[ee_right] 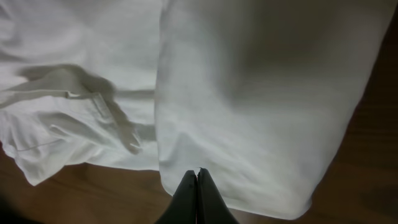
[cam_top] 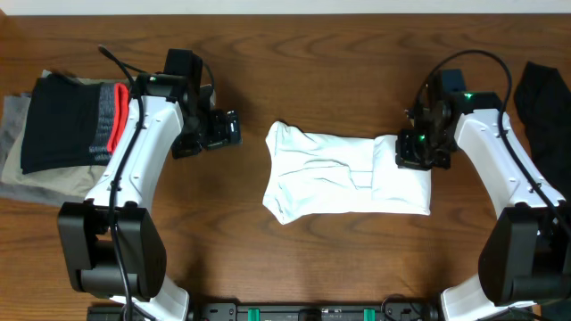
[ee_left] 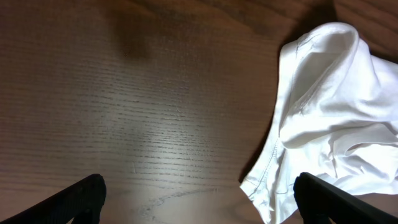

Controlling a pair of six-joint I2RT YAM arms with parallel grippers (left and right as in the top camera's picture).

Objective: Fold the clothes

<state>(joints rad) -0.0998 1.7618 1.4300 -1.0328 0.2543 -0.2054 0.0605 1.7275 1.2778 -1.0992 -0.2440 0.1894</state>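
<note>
Bare table (cam_top: 285, 267) nearest the bases. Beyond it, mid-table, the white T-shirt (cam_top: 339, 174) lies part-folded as a rough rectangle, long axis left to right. Its right end is a flat turned-over panel; its left end is rumpled, with a loose hem. The right gripper (ee_right: 198, 174) hangs over the right panel by its edge, fingers pressed together with no cloth visible between them. The left gripper (cam_top: 227, 131) hangs over bare wood just left of the shirt, fingers spread wide and holding nothing. Judgement: the left end is the next thing to deal with. Take that hem through all its layers, draw it taut and flat, then lay it square over the middle while the right fingers pin the panel down. The black garment (cam_top: 62, 120) on olive-grey garments (cam_top: 18, 165), far left, stays well apart; leave it.
</note>
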